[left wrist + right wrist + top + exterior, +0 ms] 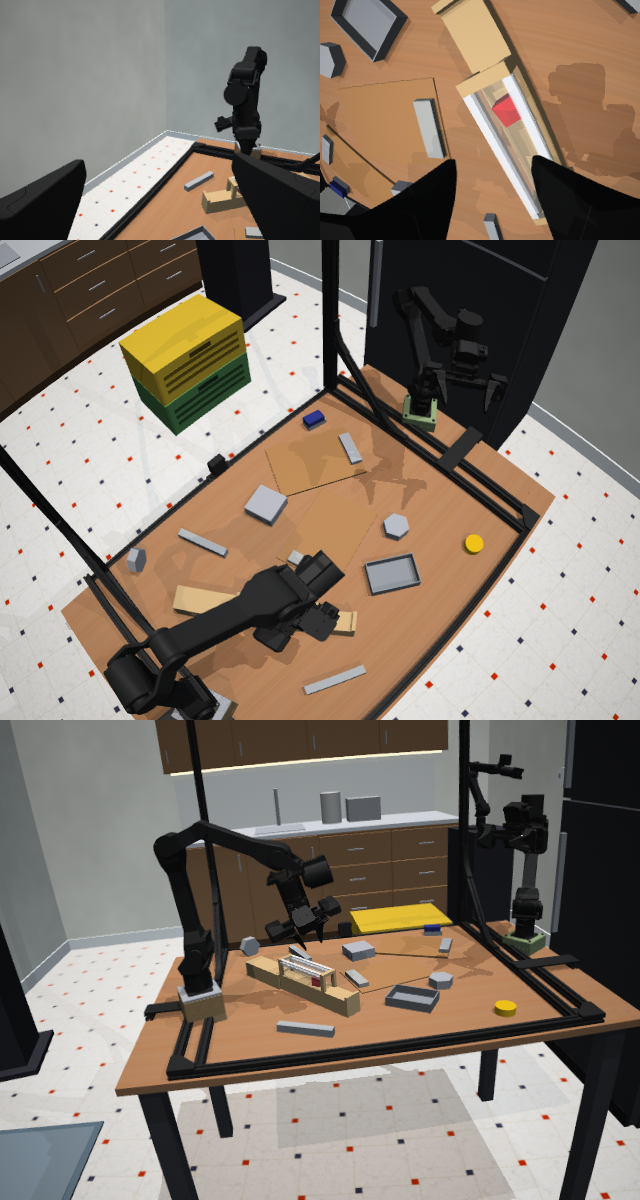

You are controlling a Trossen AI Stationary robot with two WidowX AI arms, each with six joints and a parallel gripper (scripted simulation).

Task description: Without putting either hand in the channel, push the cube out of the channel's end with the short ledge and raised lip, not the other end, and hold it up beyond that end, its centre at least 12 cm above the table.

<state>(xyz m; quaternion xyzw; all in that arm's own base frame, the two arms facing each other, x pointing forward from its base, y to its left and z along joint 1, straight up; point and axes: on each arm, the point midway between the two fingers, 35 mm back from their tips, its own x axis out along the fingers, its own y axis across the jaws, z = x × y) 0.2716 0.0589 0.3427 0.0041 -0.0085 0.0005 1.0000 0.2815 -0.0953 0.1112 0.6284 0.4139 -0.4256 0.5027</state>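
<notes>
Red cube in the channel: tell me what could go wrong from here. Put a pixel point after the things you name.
The right gripper [299, 630] [312, 945] [494, 165] hangs open above the channel [204, 600] [299, 991] [222, 201] [485, 80]; lowering it there might hit the white rails [305, 969] [527, 116] or put a finger inside.

The red cube [315, 981] [506, 111] sits nearer the short-ledge end, so a push from the wrong side could send it the long way.

The raised lip [354, 621] [356, 996] [205, 201] [442, 5] might catch or tip it.
</notes>
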